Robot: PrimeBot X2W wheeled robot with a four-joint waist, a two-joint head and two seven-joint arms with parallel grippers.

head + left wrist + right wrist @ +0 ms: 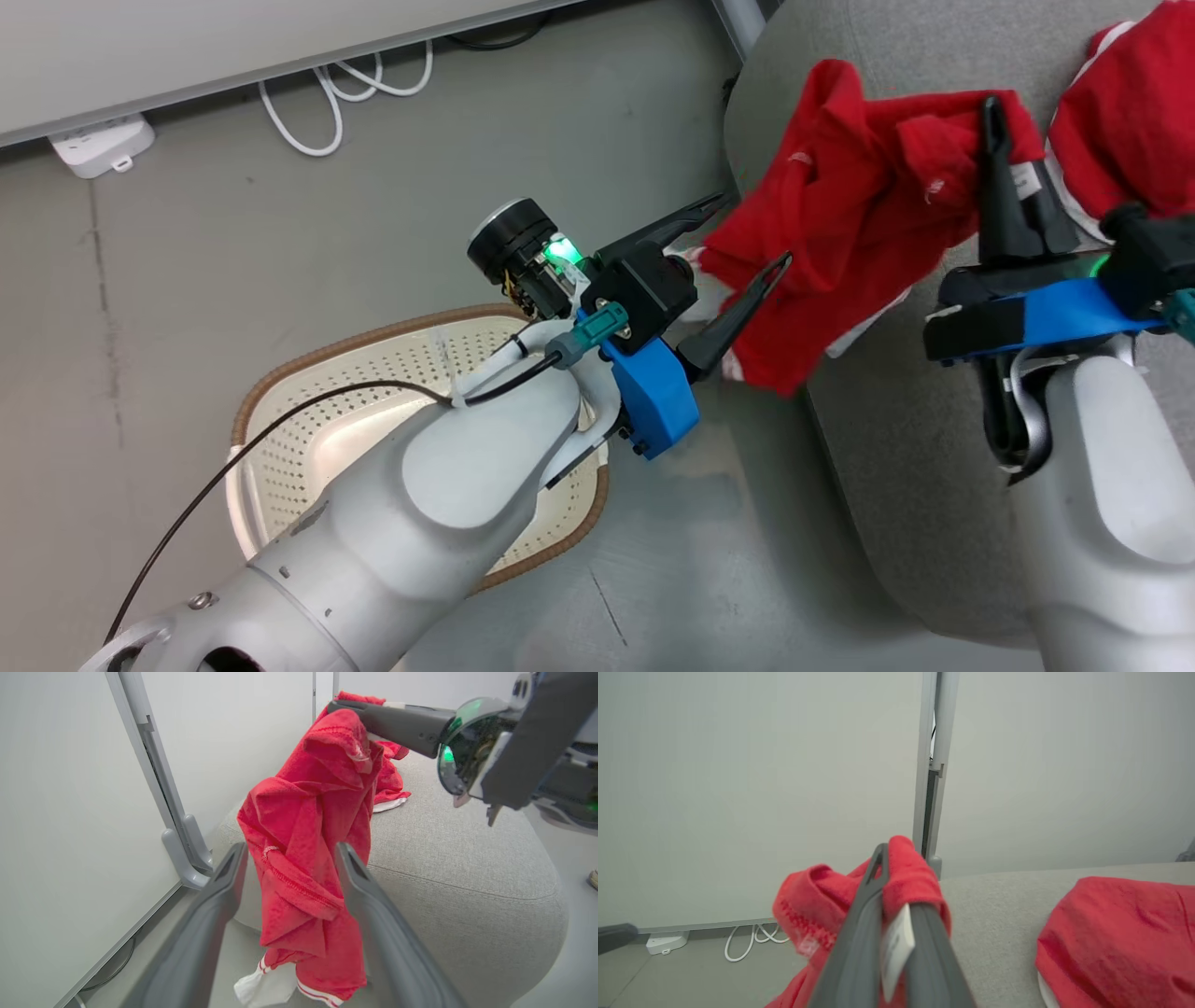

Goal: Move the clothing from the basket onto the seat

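The right gripper has its jaws pinched tight on the top fold of a red sports garment. The left gripper has its jaws wide, and the hanging cloth drops between them ungripped. In the head view the garment sits at 2 o'clock. Its upper part is over the grey seat, and its striped hem dangles past the seat's rounded edge towards the floor. A second red garment lies on the seat at 2 o'clock, just beside the right gripper. The perforated basket is at 7 o'clock, partly hidden by my left forearm; what I can see of its inside has no red in it.

My read: this is the laying-down step. To do it well I'd carry the right arm further towards 3 o'clock, deeper over the cushion, so the hem comes up onto the seat before I let go — if I release here, the weight of the tail could pull the garment off. With the left jaws I'd either close on the hanging part and lift it along, or draw back towards 8 o'clock so nothing snags.
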